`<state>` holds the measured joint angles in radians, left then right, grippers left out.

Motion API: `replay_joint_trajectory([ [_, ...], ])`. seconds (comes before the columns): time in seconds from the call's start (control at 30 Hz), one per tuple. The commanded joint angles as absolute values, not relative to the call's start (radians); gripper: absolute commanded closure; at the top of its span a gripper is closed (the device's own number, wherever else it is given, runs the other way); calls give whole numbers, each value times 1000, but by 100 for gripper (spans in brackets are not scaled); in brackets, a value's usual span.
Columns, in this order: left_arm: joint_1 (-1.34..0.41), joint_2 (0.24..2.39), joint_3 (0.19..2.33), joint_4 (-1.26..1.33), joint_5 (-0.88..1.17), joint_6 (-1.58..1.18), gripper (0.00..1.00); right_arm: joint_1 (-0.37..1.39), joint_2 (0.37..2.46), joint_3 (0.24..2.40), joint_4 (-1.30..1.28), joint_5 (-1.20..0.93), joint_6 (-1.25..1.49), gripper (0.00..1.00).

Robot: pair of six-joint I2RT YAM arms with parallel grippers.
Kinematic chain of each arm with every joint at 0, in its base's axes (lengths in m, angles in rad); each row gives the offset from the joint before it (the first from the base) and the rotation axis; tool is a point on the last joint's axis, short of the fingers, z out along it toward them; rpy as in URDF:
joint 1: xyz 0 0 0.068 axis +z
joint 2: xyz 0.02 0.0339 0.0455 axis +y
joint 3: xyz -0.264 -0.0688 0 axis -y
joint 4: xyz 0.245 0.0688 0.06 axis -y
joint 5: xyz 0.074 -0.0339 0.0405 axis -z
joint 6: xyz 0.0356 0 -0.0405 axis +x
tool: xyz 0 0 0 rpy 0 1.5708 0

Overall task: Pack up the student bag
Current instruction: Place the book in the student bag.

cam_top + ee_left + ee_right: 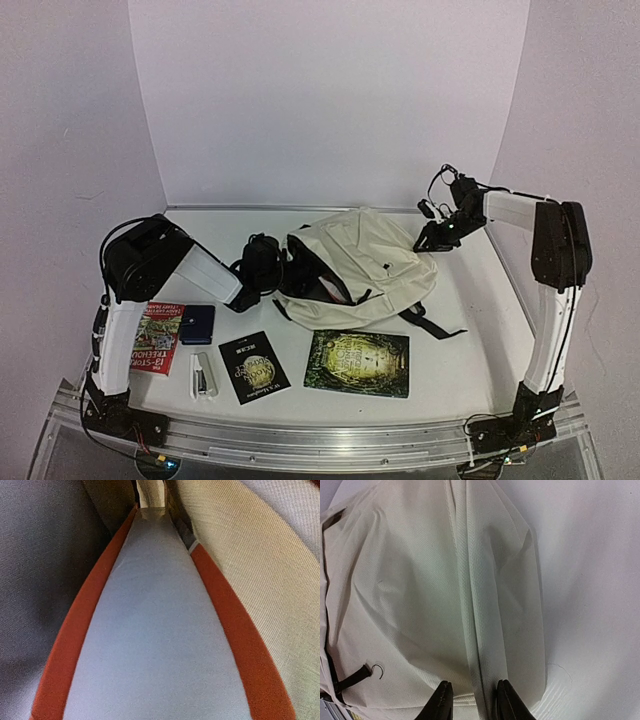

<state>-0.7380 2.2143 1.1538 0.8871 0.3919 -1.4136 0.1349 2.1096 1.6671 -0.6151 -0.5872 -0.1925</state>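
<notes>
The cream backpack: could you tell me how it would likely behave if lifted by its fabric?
The backpack is probably floppy: its cloth lies slumped in soft folds. It likely weighs little, since it sags as if mostly unfilled. Its loose black strap would probably trail along the table.

The left arm (205, 270) stretched toward the middle of the bench (470, 335), jaws closed. The right arm (515, 210) reached leftward, jaws slightly apart.
</notes>
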Motion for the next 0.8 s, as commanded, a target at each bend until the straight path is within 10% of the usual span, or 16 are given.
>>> replay_joint_trajectory([
  [0.0,-743,2131,1128,1020,473,-1402,100,139,2163,1759,-617,-624,-197,69],
  [0.23,-743,2096,1120,985,508,-1390,100,138,2201,1829,-620,-628,-215,100],
  [0.77,-743,2195,1241,945,586,-1409,100,189,2259,1931,-596,-820,-190,100],
])
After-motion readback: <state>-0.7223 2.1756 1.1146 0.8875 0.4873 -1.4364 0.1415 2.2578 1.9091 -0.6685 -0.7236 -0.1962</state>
